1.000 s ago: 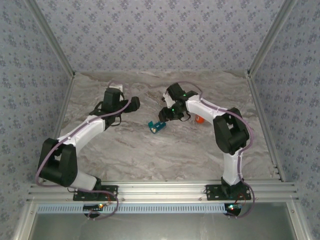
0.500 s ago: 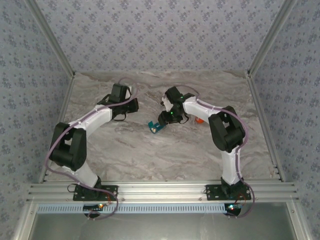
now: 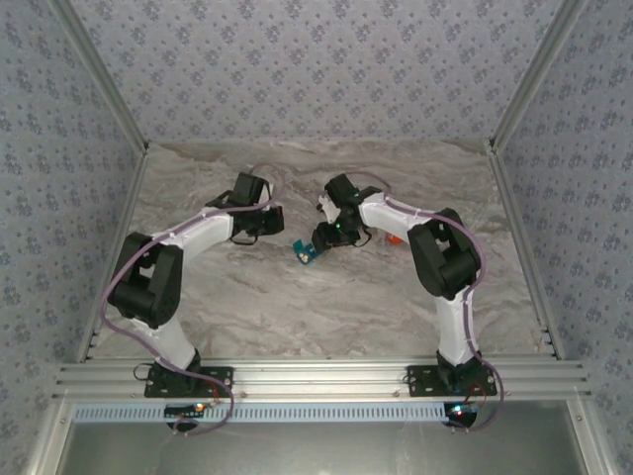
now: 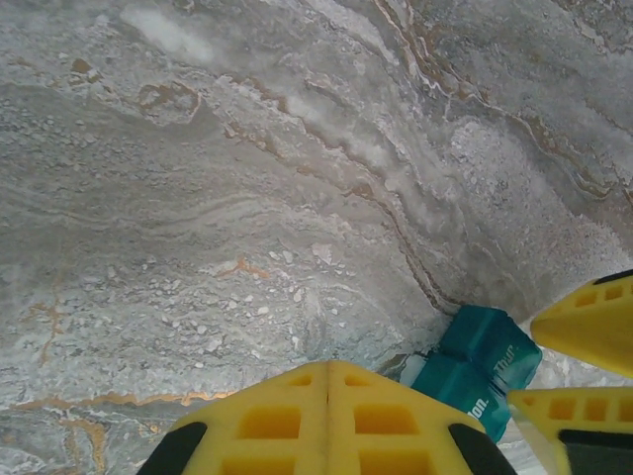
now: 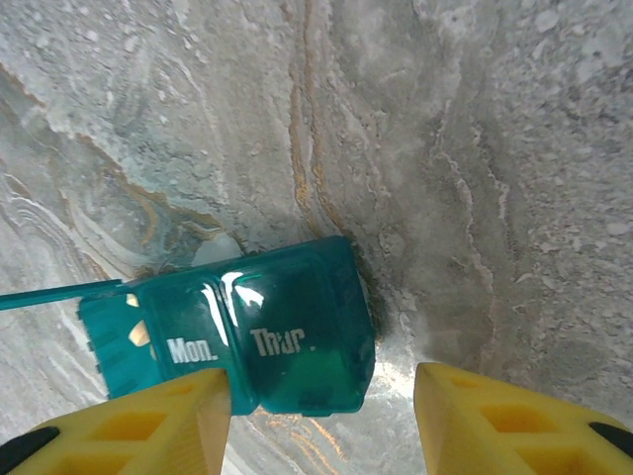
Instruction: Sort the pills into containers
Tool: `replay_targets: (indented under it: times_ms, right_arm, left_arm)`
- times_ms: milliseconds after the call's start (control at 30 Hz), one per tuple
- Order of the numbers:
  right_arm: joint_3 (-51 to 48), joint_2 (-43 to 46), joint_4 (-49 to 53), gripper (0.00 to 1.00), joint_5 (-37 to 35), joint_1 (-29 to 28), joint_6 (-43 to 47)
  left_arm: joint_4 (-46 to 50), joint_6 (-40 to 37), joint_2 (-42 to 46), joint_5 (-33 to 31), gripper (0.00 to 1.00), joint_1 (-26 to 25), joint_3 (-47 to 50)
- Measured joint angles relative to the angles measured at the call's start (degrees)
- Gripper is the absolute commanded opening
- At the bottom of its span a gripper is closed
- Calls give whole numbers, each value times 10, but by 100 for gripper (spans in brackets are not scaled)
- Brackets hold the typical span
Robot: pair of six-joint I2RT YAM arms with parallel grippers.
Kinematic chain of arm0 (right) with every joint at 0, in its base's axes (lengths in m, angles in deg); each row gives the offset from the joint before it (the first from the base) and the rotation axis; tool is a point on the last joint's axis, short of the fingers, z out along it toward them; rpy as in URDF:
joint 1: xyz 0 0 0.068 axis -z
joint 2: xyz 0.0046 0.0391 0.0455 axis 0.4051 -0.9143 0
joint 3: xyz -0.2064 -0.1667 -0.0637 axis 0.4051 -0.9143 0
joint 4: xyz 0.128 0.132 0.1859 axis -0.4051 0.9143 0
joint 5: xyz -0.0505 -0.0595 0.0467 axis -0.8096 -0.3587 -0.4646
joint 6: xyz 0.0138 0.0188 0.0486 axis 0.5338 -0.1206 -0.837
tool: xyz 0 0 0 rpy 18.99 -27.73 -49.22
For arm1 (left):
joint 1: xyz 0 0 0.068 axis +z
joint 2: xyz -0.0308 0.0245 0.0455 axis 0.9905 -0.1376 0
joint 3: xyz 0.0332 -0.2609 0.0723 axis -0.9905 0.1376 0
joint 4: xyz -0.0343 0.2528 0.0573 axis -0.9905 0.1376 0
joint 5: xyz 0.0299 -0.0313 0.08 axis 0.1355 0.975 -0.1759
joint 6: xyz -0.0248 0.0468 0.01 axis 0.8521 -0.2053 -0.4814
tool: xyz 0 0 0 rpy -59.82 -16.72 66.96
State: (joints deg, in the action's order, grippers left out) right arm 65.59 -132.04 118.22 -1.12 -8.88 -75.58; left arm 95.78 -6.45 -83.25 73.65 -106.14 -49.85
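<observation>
Left gripper (image 3: 273, 220) has swung in toward centre and clamped its jaws together on nothing; probably set to brace or nudge, not pick. Pill box (image 5: 247, 336) lies mid-table just beyond it. Right gripper (image 5: 321, 401) partly open, straddling the box's end, one finger touching, no grip. Orange bottle (image 3: 393, 237) sits behind the right arm; the right fingers crowd the left's approach

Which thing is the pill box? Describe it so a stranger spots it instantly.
On the marbled tabletop, look near the middle, just ahead of the right gripper. The pill box there is small, flat and teal with day labels, unlike the orange object to its right.
</observation>
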Motion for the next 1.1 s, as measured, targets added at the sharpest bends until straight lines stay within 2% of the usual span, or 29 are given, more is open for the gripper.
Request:
replay_targets:
  times_ms: [1100]
  right_arm:
    - [32, -8, 3, 57, 10, 1, 0]
  left_arm:
    - [10, -7, -15, 8, 0, -15, 0]
